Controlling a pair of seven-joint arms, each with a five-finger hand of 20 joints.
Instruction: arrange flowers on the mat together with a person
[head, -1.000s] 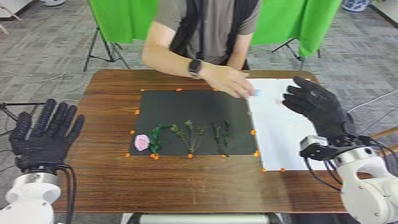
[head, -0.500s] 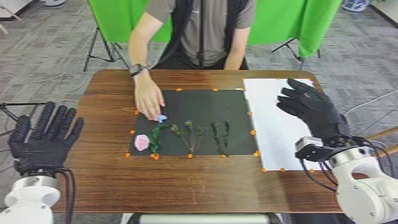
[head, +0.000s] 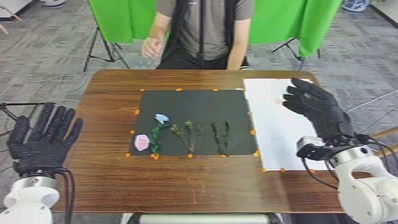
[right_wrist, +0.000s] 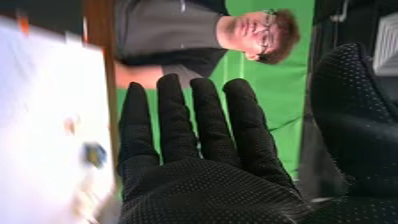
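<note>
A blue flower (head: 161, 118) is being borne by the dark mat (head: 195, 105), at the far end of a leafy stem (head: 155, 137); a pink flower (head: 141, 142) is lying just beside that stem. Farther right, a branching sprig (head: 189, 135) and thin stems (head: 221, 136) are being displayed. Should the right hand (head: 315, 107) be passed too low, the arrangement is likely being disturbed: light sprigs could be dragged by fabric fingertips, and the blue flower nudged from its stem. Nothing is being grasped by the right hand or the left hand (head: 40, 150); both are being held released, with straight fingers. Mat and white sheet (head: 275, 120) are being supported by a brown wooden counter (head: 107, 110). Beyond, grey flooring (head: 53, 60) is being partly screened by a green curtain (head: 115, 20).
</note>
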